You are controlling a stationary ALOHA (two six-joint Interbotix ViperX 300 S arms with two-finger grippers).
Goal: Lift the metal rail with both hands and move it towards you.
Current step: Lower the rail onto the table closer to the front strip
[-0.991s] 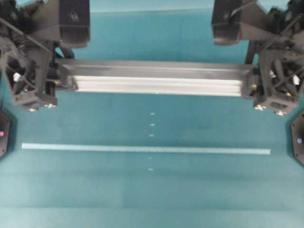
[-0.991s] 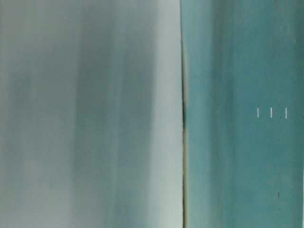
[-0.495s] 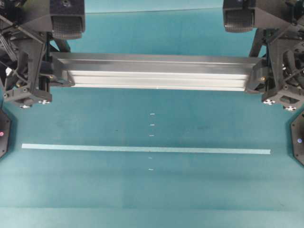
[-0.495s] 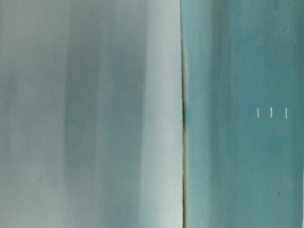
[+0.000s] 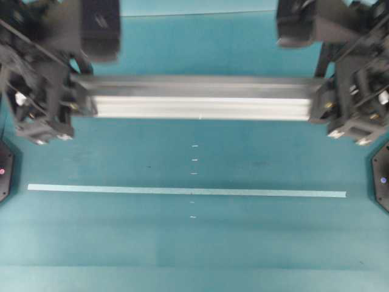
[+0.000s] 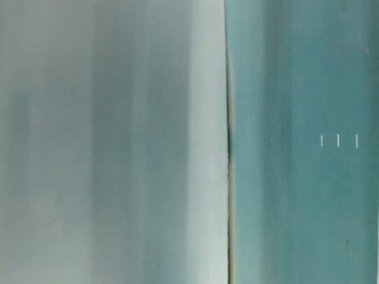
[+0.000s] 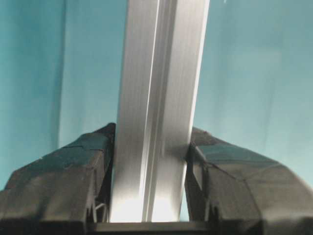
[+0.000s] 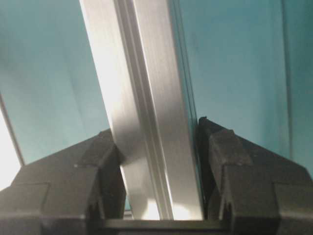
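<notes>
A flat teal table (image 5: 200, 249) fills the overhead view, and running across it from side to side is a thin pale tape strip (image 5: 187, 191), with a short column of small white tick marks (image 5: 194, 160) crossing it near the middle. Up beyond the strip, well apart from it, the metal rail (image 5: 200, 100) stretches level across more than half the width, silver and grooved lengthwise, its long faces catching the light. It lies parallel to the strip.

At the rail's left end, the left gripper (image 5: 79, 103) has hold of it. The left wrist camera shows it plainly: the rail (image 7: 159, 107) runs straight away between the two black fingers (image 7: 73, 176), and the jaws pinch it from both sides, pads flat against the metal. The gripper (image 7: 151, 191) sits right at the bar's end.

Over on the other end, the right gripper (image 5: 325, 106) does the same. From the right wrist camera the rail (image 8: 146, 112) leans slightly to the left as it runs away, and the black fingers (image 8: 234, 171) are clamped on either flank of it, no gap showing. The gripper (image 8: 159, 191) grips square across the bar.

The overhead view is blurred around both arms, so their outlines are soft. The table-level view gives little: a blurred pale grey surface fills its left side, teal table (image 6: 296, 207) its right, with three white ticks (image 6: 338, 141) just visible.
</notes>
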